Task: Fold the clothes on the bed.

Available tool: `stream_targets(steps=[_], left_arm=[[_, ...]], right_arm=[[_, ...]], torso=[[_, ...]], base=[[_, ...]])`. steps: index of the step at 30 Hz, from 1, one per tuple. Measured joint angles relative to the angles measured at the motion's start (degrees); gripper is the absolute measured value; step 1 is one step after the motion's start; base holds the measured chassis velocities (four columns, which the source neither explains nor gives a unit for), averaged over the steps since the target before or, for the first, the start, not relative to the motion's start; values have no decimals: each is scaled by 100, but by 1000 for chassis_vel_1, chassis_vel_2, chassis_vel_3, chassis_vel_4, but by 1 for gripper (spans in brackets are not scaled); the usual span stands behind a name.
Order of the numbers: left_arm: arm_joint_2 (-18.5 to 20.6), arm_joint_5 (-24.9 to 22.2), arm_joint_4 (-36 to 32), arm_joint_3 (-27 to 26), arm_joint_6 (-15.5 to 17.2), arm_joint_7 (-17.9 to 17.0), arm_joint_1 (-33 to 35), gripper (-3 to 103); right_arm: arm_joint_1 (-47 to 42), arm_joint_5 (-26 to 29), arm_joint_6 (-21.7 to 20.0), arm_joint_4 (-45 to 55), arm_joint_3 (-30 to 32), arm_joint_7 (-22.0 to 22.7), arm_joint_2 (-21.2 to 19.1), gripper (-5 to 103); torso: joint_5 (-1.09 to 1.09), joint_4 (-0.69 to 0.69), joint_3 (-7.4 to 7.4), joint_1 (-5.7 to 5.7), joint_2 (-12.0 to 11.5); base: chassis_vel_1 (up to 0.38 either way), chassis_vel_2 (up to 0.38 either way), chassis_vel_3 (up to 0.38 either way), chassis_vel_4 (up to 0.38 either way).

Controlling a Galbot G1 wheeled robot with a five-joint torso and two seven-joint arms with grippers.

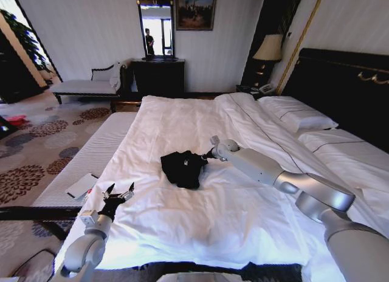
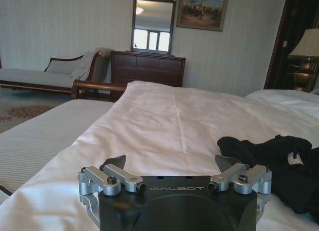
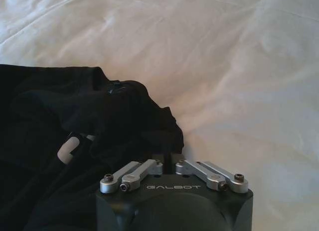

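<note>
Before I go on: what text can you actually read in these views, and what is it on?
"GALBOT" on the left tool housing.
"GALBOT" on the right tool housing.
Pale print on the black T-shirt, held by the right tool: a fragment shows between folds, unreadable.
Framed painting: no legible text.

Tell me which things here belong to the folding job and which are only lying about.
Belong to the job:
- crumpled black soft-fabric T-shirt
- large bed with white duvet
- right pincer, shut on the shirt's edge
- left pincer, open, near the bed's foot corner

Only lying about:
- flat white card-like object on the striped bench
- dark wooden dresser
- pale chaise
</note>
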Motion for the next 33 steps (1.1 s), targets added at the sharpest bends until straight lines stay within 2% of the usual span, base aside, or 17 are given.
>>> stream_targets(steps=[1, 3, 13, 17, 23, 25, 27, 29, 31, 33], left_arm=[[-2, 0, 0, 0, -1, -2, -2, 100], [-2, 1, 0, -1, -1, -3, -4, 100], [139, -116, -4, -61, 70, -68, -151, 100], [280, -266, 17, -72, 228, -171, -362, 100], [817, -673, 202, 104, 638, -317, -1021, 100], [1202, -989, 489, 346, 821, -325, -1626, 100], [1309, -1138, 611, 456, 859, -317, -1863, 100], [1596, -1734, 997, 818, 1006, -191, -2606, 100], [1662, -1914, 1104, 916, 1059, -156, -2776, 100], [1870, -2698, 1632, 1403, 1348, 6, -3565, 100]], right_arm=[[7, 8, -1, 26, -4, 5, -17, 5], [11, 13, -1, 45, -5, 7, -31, 2], [-26, 115, -6, 412, 97, 141, -256, 0], [-82, 134, -8, 539, 190, 167, -336, 0], [-146, 121, 2, 669, 226, 175, -377, 0], [-180, 96, 9, 682, 271, 185, -363, 0], [-190, 89, 11, 681, 284, 189, -360, 0], [-212, 75, 14, 688, 306, 189, -350, 0], [-217, 71, 14, 688, 307, 189, -350, 0], [-239, 39, 16, 697, 306, 190, -349, 0]], torso=[[0, 0, 0, 0, 0], [-1, 0, 0, 0, 0], [0, -1, 0, 0, 0], [0, 0, 0, 0, 0], [-1, 1, 0, 0, 0], [-2, 0, 0, 0, 0], [-2, 0, 0, 0, 0], [0, -2, 0, 1, 0], [-1, -2, 0, 1, 0], [0, -1, 1, 1, 0]], base=[[0, 0, 0, 0], [0, 0, 0, 0], [0, 0, 0, 0], [0, 0, 0, 0], [0, 0, 0, 0], [0, 0, 0, 0], [0, 0, 0, 0], [0, 0, 0, 0], [0, 0, 0, 0], [0, 0, 0, 0]])
